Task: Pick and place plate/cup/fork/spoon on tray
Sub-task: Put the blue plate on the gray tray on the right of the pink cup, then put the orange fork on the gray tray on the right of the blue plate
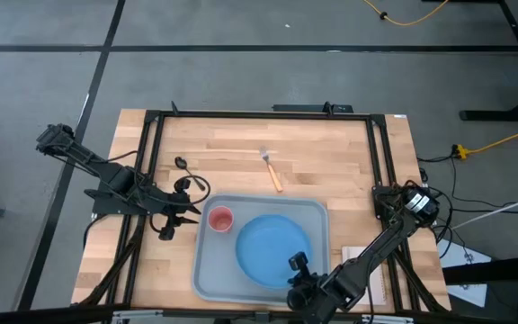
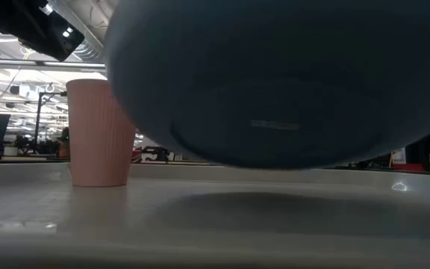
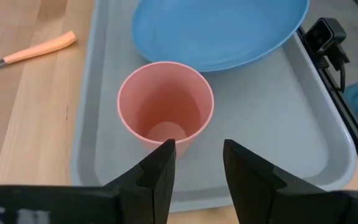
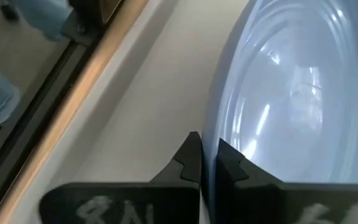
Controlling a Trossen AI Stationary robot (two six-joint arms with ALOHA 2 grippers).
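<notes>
The pale blue-grey tray (image 1: 317, 216) lies at the table's near middle. The pink-red cup (image 1: 219, 219) stands upright in the tray's far left corner, as the left wrist view (image 3: 165, 106) also shows. My left gripper (image 3: 196, 152) is open just left of the cup, higher than its rim. The blue plate (image 1: 272, 247) is over the tray. My right gripper (image 1: 295, 264) is shut on the plate's near rim. The orange-handled fork (image 1: 272, 171) lies on the wood beyond the tray. The spoon lies on the wood left of the fork. My right gripper pinches the plate's near rim (image 4: 211, 134) between its two fingers, coming from the table's right side. The low view shows the plate's underside (image 2: 275, 82) raised above the tray floor with a shadow beneath. Whether its far rim rests on the tray I cannot tell.
The fork's handle also shows in the left wrist view (image 3: 39, 48), lying on the wood beside the tray. A black frame (image 1: 259, 113) runs around the table top. White papers (image 1: 367, 261) lie at the near right under my right arm.
</notes>
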